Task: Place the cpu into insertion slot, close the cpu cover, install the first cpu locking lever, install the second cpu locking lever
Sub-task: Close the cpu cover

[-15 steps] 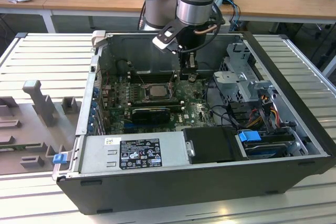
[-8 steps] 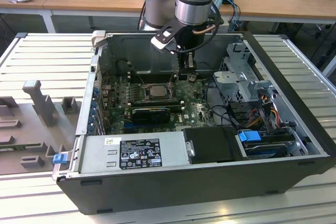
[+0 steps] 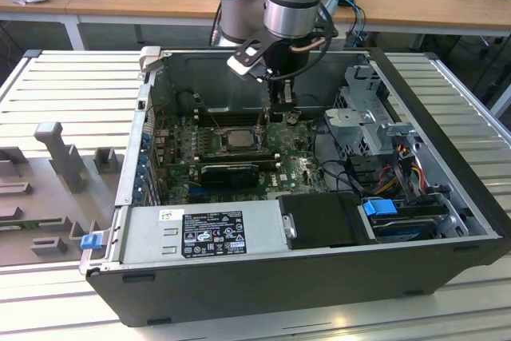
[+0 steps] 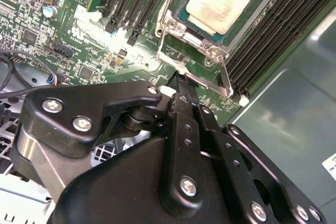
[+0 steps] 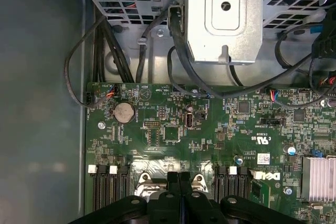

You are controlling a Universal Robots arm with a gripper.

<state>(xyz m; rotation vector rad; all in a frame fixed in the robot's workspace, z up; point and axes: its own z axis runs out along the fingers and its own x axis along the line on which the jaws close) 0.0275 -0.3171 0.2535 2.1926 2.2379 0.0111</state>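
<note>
The cpu (image 4: 218,1) sits in the insertion slot (image 4: 184,56), and the cpu cover (image 4: 189,34) looks to be still open beside it, so you are probably working on either the cover or a locking lever. I cannot tell which of the two. The gripper (image 4: 181,92) has its fingers pressed together with nothing between them, its tip right at the thin metal there, near the memory slots (image 4: 278,30). Pushing the part calls for staying square on the metal, or the tip may slip off. The fingers hide the contact itself, and the socket's far edge is cut off.
</note>
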